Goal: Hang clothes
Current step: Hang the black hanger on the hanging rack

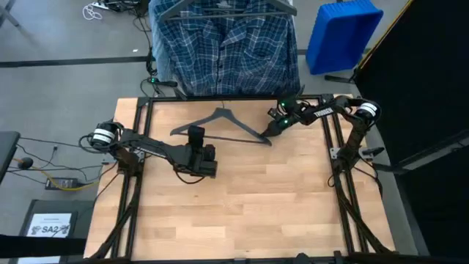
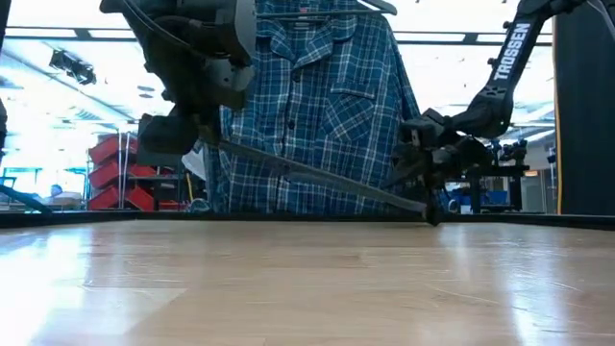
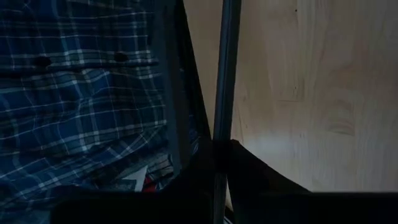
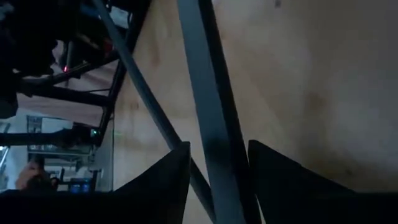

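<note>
A dark grey hanger (image 1: pixel 220 123) lies across the far half of the table, its hook pointing toward the far edge. My left gripper (image 1: pixel 195 136) is shut on its left end and my right gripper (image 1: pixel 272 130) on its right end. In the low view the hanger (image 2: pixel 307 173) slants, left end raised and right end (image 2: pixel 429 211) down at the table. The dark blue plaid shirt (image 1: pixel 227 51) hangs on another hanger (image 1: pixel 220 9) beyond the table's far edge, and no gripper touches it. My left gripper pinches the hanger's bar (image 3: pixel 222 118) near its left end between its two fingers, which lie across it. That end is lifted clear of the table. My right gripper has the hanger's right corner, where the shoulder arm (image 4: pixel 208 124) and the thin bottom bar (image 4: pixel 149 106) meet, between its two fingers (image 4: pixel 168 180). It comes slanting down from the table's right. That end sits at the table top.
A blue bin (image 1: pixel 343 33) stands on the floor beyond the far right corner. Black frame rails (image 1: pixel 139 117) run along the table's left, right and far edges. The near half of the wooden table (image 1: pixel 242 213) holds nothing.
</note>
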Tool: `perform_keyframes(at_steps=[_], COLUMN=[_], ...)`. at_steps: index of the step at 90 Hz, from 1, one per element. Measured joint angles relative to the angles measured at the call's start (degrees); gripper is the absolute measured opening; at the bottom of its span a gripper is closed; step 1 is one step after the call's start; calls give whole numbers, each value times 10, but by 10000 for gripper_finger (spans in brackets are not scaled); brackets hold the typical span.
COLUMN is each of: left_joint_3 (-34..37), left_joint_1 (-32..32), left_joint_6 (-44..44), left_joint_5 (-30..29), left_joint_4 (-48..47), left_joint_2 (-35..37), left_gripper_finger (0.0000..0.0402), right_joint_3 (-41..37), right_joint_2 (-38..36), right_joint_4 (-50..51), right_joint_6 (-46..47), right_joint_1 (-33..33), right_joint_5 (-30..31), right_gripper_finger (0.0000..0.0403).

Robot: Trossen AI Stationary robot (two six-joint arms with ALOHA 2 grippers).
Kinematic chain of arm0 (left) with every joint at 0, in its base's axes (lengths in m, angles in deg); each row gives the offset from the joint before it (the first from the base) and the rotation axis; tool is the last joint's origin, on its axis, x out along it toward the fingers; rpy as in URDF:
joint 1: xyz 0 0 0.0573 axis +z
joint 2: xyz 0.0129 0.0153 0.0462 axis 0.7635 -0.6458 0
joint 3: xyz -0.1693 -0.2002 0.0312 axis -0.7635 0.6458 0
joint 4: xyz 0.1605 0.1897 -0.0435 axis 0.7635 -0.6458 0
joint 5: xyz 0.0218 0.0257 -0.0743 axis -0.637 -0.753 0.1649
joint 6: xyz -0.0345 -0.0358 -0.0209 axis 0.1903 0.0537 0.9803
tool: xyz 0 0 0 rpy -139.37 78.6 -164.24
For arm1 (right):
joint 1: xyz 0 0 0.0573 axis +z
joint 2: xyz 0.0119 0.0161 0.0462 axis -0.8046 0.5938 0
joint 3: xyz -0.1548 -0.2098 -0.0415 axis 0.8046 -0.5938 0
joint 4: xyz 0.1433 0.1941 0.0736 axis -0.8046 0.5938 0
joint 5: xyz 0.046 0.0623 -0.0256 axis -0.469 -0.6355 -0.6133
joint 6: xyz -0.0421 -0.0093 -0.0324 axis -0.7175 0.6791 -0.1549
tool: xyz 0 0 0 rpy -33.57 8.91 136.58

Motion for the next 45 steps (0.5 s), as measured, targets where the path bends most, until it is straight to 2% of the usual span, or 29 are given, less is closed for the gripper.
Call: perform_keyframes(at_steps=[22,45], left_joint_3=[0,0], left_joint_1=[0,0], left_joint_6=[0,0], left_joint_5=[0,9], left_joint_4=[-1,-4], left_joint_2=[0,0], left_gripper_finger=[0,0], right_joint_3=[-3,-4], right_joint_2=[2,4], right_joint_4=[11,-25], right_joint_6=[24,45], right_joint_1=[17,34], right_joint_5=[-106,-107], right_gripper_finger=[113,56])
